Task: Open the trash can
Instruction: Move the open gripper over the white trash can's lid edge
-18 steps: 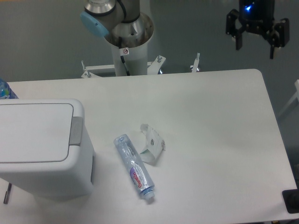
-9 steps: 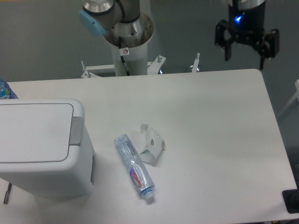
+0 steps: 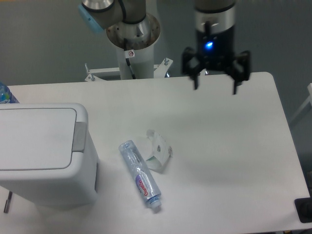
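Over the table's far edge, gripper (image 3: 215, 87) moved leftward, lower, trash can (image 3: 44, 151) unchanged

Trash can (image 3: 36, 151) at table's (image 3: 229, 146) left, bottle (image 3: 140, 174) just right.

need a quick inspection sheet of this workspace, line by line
surface: white table, mostly bare on its right half.
job's things: trash can at the left edge, flat lid shut, grey push tab facing the table's middle, untouched.
clutter: clear plastic bottle lying on its side beside the bin; crumpled clear plastic packaging touching or just beside it; part of a blue-labelled bottle at the far left edge.
grippers: gripper over the far right part of the table, jaws open, holding nothing, well apart from the bin.
cables: black cable at the robot's base behind the table.
surroundings: robot base column behind the table; grey floor.
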Tool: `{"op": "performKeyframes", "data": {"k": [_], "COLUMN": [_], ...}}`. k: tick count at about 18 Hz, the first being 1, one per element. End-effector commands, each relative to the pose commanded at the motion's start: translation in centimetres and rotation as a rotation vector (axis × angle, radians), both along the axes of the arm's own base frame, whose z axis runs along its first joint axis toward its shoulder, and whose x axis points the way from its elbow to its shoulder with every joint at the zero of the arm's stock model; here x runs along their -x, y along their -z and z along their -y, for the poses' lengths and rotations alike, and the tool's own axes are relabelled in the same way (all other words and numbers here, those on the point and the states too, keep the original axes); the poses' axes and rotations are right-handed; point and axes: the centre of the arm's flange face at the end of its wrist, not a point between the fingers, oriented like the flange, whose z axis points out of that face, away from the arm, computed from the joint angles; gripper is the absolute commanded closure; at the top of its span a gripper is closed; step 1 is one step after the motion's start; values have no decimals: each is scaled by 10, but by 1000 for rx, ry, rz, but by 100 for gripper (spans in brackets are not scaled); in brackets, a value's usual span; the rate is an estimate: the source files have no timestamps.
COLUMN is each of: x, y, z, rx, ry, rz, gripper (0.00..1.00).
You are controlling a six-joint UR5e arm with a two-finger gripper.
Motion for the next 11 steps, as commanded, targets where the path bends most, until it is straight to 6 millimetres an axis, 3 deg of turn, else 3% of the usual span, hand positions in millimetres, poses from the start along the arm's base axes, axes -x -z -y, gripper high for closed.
{"op": "performKeyframes", "data": {"k": [7, 11], "x": [-50, -75], "y": [-4, 5], "z": [-54, -85], "rx": [-166, -225], "ry": [-55, -68], "rz": [124, 178], "gripper": [0, 0]}}
